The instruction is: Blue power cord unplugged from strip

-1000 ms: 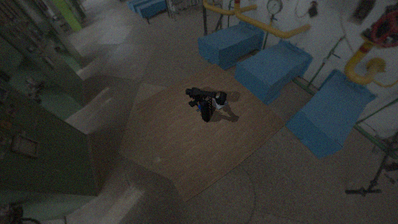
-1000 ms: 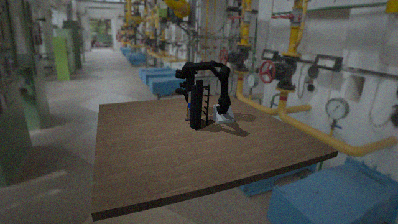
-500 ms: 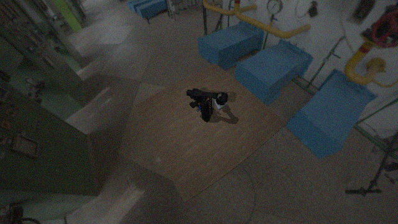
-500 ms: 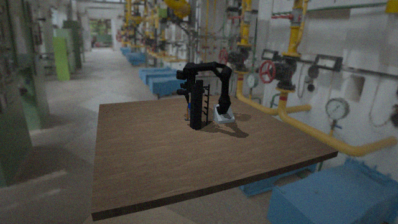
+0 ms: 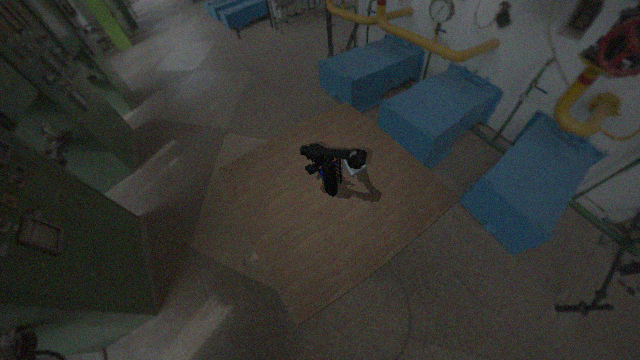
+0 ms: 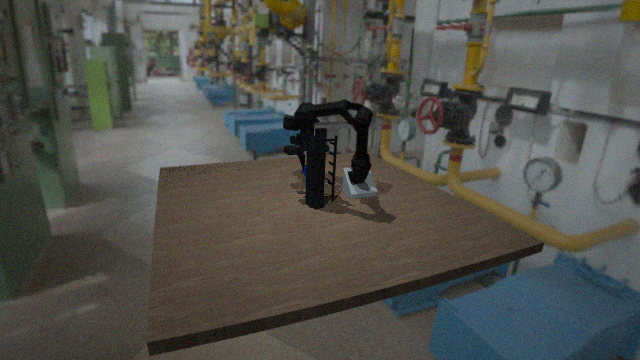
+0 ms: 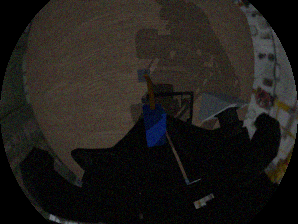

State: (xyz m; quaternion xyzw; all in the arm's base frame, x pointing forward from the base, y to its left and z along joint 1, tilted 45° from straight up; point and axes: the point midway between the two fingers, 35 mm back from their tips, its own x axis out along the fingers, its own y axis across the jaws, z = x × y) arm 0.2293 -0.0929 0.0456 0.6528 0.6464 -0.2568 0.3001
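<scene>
My gripper [image 7: 153,119] is open, not holding the blue plug [image 7: 154,124], a small boxy block at frame centre (pads lost in shadow). It sits beside the upright black power strip [image 6: 316,167] mid-frame on the matte wood-grain bench [image 6: 260,260].

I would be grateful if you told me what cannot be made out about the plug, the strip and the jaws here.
- Top view: the arm covers the power strip, so its sockets are hidden.
- Exterior view: the blue plug is tiny, blurred and partly behind the strip; whether it has left its socket is unclear.
- Wrist view: darkness merges the jaws with the plug's edges.
</scene>
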